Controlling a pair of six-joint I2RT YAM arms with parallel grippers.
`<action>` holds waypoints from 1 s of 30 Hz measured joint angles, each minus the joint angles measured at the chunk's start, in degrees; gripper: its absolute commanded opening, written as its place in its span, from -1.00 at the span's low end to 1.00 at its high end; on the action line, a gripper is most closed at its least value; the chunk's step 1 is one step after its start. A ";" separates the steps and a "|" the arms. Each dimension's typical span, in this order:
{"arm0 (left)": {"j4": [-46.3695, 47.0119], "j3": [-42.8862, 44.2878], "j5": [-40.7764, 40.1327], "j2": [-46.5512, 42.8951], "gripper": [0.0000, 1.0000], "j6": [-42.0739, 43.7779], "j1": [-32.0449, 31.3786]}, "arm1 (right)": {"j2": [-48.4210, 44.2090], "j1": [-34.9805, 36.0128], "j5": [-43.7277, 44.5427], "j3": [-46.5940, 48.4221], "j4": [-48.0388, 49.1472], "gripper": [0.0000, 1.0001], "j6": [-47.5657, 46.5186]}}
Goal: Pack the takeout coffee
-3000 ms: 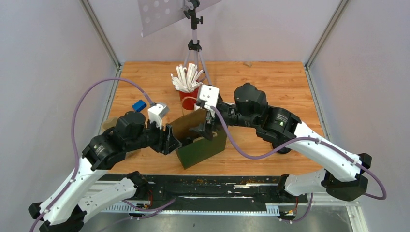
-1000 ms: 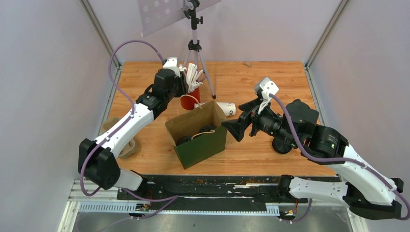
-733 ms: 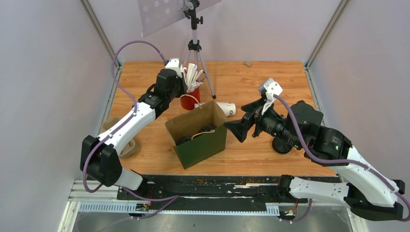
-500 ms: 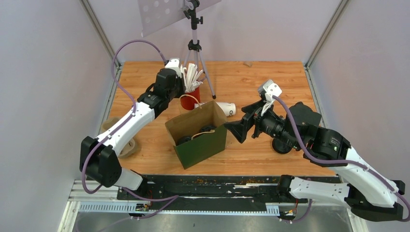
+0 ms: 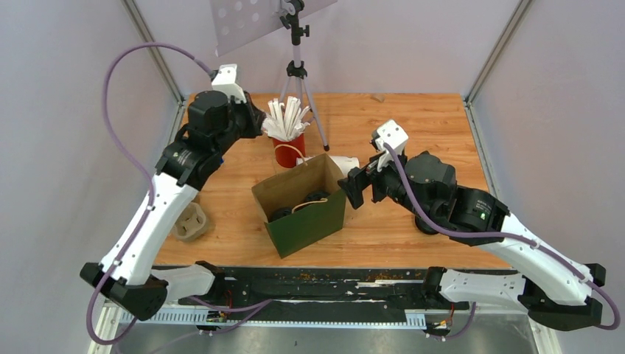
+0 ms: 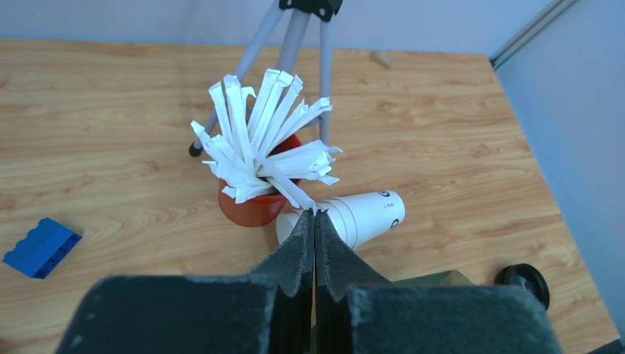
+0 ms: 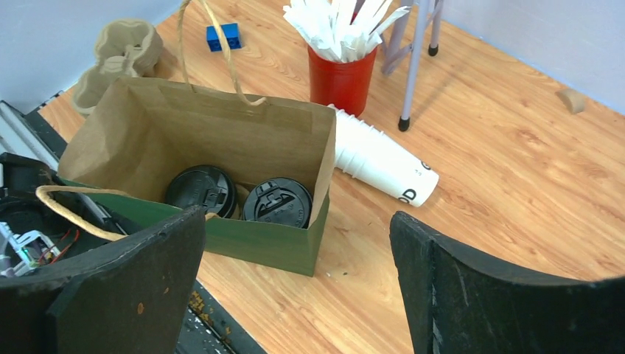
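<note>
Two takeout coffee cups with black lids stand inside the green and brown paper bag. My right gripper is open and empty, just off the bag's right end. Above the red cup of white straws, my left gripper is shut on the end of one white straw. A stack of nested white cups lies on its side behind the bag.
A cardboard cup carrier sits at the table's left edge. A blue brick lies left of the red cup. Tripod legs stand behind it. A loose black lid lies on the table to the right.
My left gripper closed among the straws, then rose and drew back to the left. My right gripper moved right, away from the bag, and its jaws widened a little.
</note>
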 measured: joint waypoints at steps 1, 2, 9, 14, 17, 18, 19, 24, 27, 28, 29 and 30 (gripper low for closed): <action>-1.57 1.20 0.00 -0.87 -1.00 0.00 0.00 | 0.09 0.00 0.44 0.02 0.11 0.90 -0.39; -3.08 2.40 0.07 -1.66 -1.00 0.02 0.00 | 0.11 0.00 0.79 0.00 0.20 0.90 -0.72; -11.89 10.36 2.12 -6.71 -1.00 0.33 0.00 | 0.02 -0.24 3.72 -1.31 2.73 0.90 0.02; -21.14 19.54 6.54 -8.26 -1.00 0.28 0.00 | 1.64 -1.07 4.81 -1.66 3.06 0.91 1.07; -27.67 26.40 10.08 -8.22 -1.00 0.48 0.00 | 2.75 -1.77 5.05 -1.70 3.69 0.92 1.40; -29.44 28.17 11.56 -8.50 -1.00 0.52 0.00 | 2.93 -1.95 5.05 -1.77 3.98 0.92 1.44; -30.71 29.33 13.14 -8.98 -1.00 0.48 0.00 | 3.08 -2.21 5.03 -1.86 4.28 0.92 1.60; -33.75 30.23 20.92 -12.76 -1.00 -1.51 0.00 | 3.32 -3.08 4.87 -1.90 5.25 0.92 2.45; -32.52 29.22 24.68 -15.80 -1.00 -3.50 0.00 | 3.32 -3.34 4.72 -1.90 5.27 0.91 3.15; -31.34 28.11 25.62 -16.96 -1.00 -4.15 0.00 | 3.32 -3.37 4.66 -1.90 5.27 0.92 3.32; -30.18 26.80 26.43 -18.01 -1.00 -4.85 0.00 | 3.32 -3.37 4.50 -1.90 5.27 0.91 3.37; -28.48 24.83 27.12 -19.23 -1.00 -5.66 0.00 | 3.30 -3.37 4.42 -1.90 5.25 0.92 3.41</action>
